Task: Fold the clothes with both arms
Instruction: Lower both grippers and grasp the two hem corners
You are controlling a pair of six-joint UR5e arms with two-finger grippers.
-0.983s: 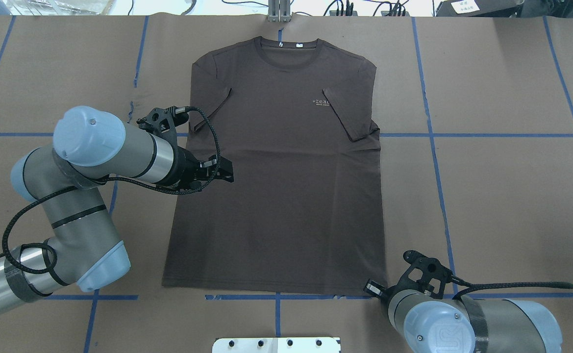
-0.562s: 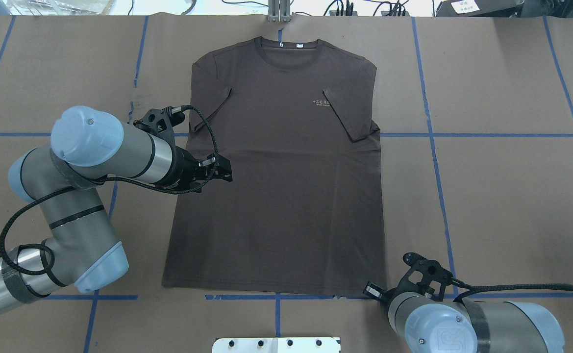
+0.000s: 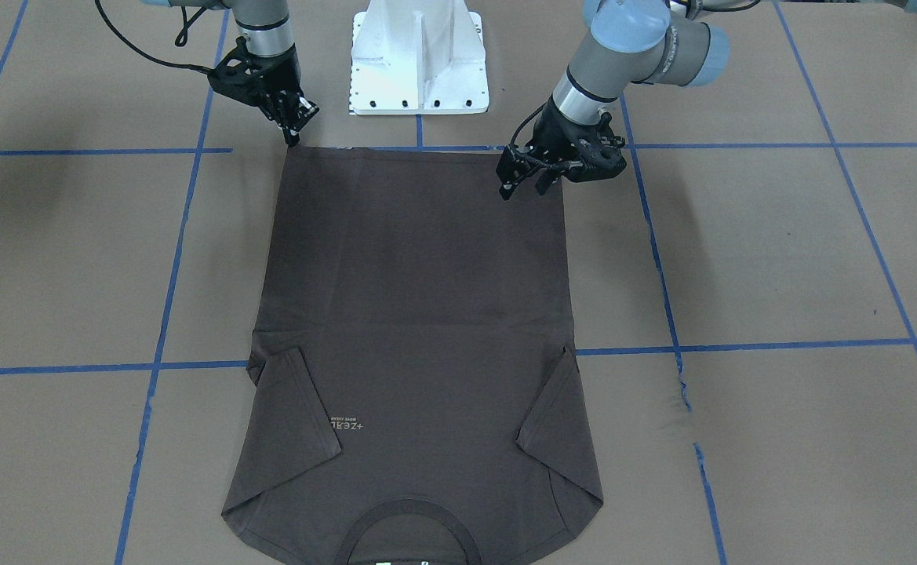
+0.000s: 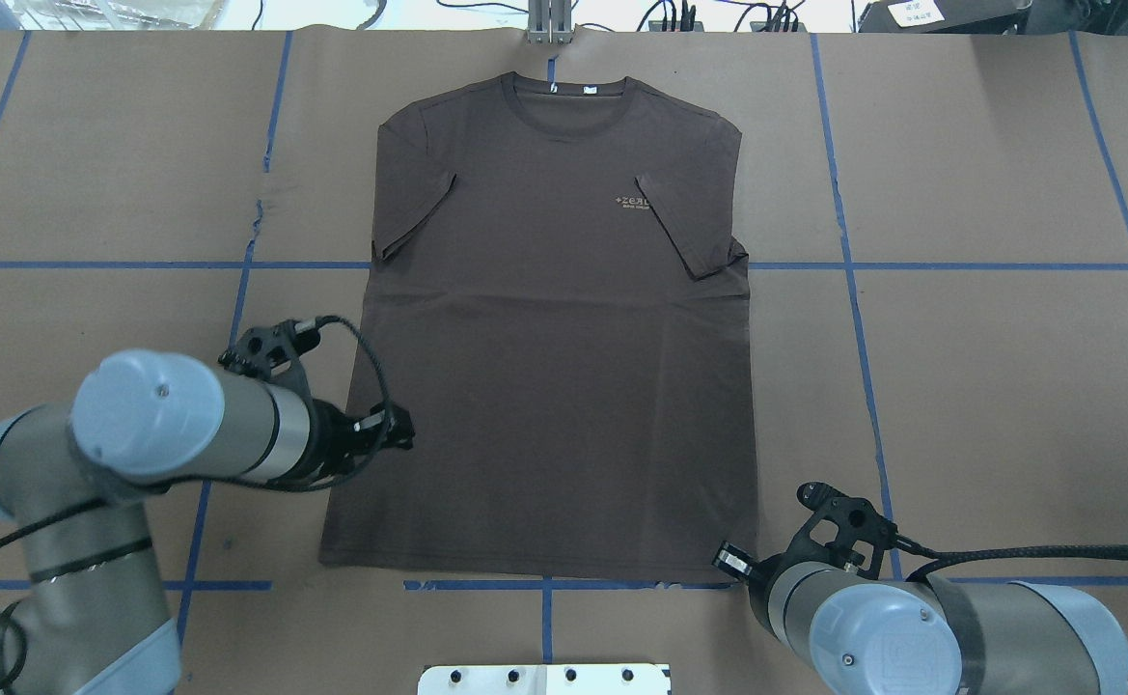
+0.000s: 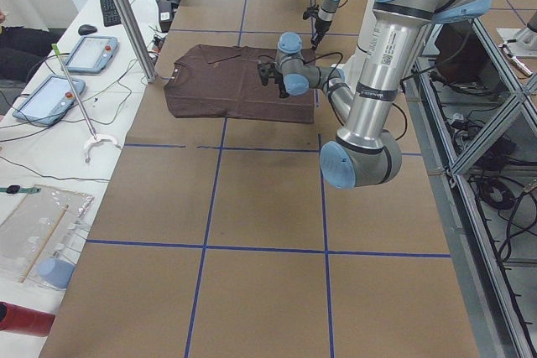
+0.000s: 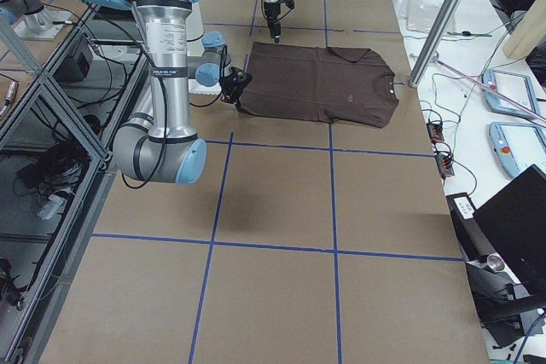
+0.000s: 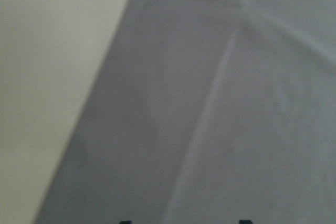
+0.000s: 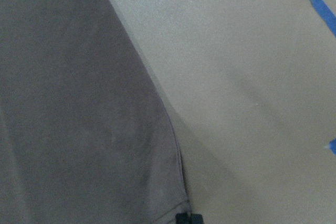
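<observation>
On the brown-papered table point(image 4: 988, 386), the T-shirt point(image 4: 554, 367) lies flat and front up. Both sleeves are folded inward, the collar is at the far side and the hem is toward the robot's base. Over the shirt's left edge, short of the hem corner, hangs the left gripper point(image 3: 522, 182); its fingers stand apart and hold nothing. At the right hem corner sits the right gripper point(image 3: 293, 136), tip touching the cloth edge. Its fingers appear together, with cloth pinched between them.
</observation>
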